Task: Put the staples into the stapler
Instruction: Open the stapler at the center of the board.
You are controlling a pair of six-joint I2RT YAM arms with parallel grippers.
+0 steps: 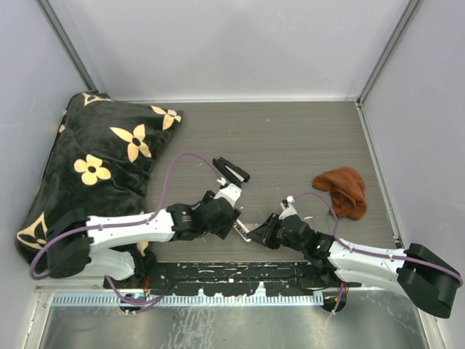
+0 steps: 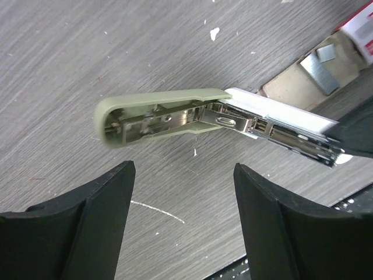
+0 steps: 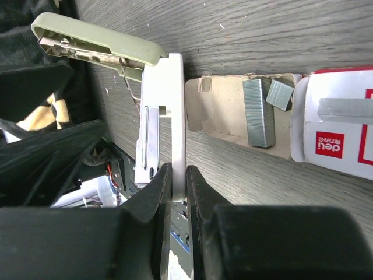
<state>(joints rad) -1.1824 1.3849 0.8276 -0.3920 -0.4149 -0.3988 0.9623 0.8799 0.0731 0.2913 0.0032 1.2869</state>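
Staples [image 3: 259, 111] lie outside the stapler [image 3: 169, 87], in a container to its right. From left: left gripper [image 2: 183, 169], fingers wide, holding nothing, with the stapler's green lid [image 2: 157, 102] swung open just beyond them. Right gripper [image 3: 176, 178], fingers narrow, clamps the stapler's white body. Open cardboard tray [image 3: 218, 111] holds one long strip and one short piece. Red-and-white box [image 3: 338, 146] meets the tray's right end.

Sage-green-and-white stapler [image 2: 163, 114]; silver-grey staples [image 3: 259, 112]; red-white box [image 3: 341, 125]; black cushion [image 1: 94, 142], cream flowers; rust-brown cloth [image 1: 343, 190].
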